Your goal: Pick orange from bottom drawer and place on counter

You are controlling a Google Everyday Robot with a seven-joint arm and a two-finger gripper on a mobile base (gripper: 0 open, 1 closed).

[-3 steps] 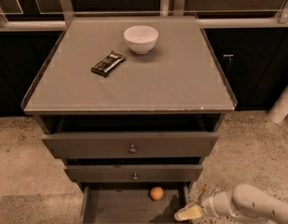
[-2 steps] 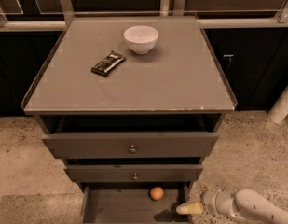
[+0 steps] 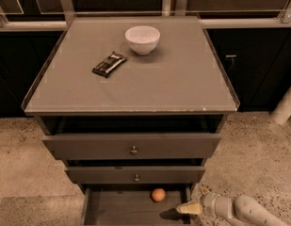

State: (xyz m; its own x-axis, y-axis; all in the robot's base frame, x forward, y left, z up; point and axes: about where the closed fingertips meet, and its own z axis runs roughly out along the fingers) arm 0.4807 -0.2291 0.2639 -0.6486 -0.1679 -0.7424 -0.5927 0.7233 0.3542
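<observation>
The orange lies on the floor of the open bottom drawer, near its back right. My gripper is low at the drawer's right wall, to the right of the orange and a little nearer the camera, not touching it. One pale fingertip points left over the drawer's right edge. The grey counter is the cabinet top above the drawers.
A white bowl and a dark snack bar lie on the counter's back half. Two wider drawers with knobs sit above the bottom drawer, slightly pulled out. Speckled floor surrounds the cabinet. A white post stands at right.
My gripper and arm have moved mostly down toward the drawer's right wall. The orange has not moved.
</observation>
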